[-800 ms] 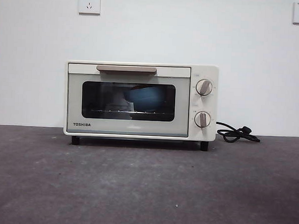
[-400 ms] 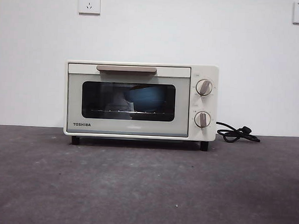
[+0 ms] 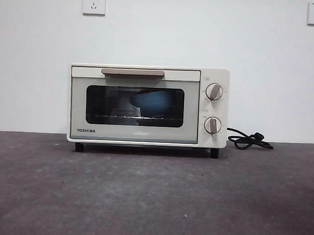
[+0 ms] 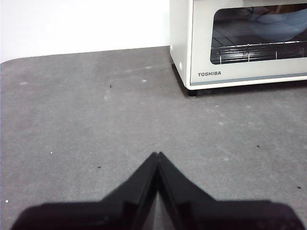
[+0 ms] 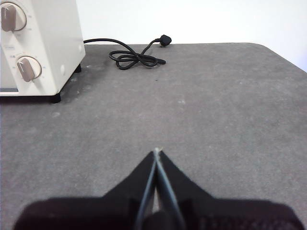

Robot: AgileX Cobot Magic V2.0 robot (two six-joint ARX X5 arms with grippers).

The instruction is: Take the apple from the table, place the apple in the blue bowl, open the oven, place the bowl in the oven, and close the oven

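The cream-white TOSHIBA oven [image 3: 147,104] stands on the dark grey table [image 3: 153,195] with its glass door closed. Behind the glass the blue bowl [image 3: 155,103] rests on the wire rack; it shows too in the left wrist view as a pale blue bowl [image 4: 278,24]. The apple is hidden. My left gripper [image 4: 157,155] is shut and empty above the bare table, in front of the oven's [image 4: 240,43] left corner. My right gripper [image 5: 156,152] is shut and empty above the table, off the oven's [image 5: 38,45] knob side. Neither arm appears in the front view.
A coiled black cord with its plug [image 3: 249,139] lies to the right of the oven, seen also as the cord [image 5: 136,56] in the right wrist view. Two wall sockets [image 3: 94,3] sit high on the white wall behind.
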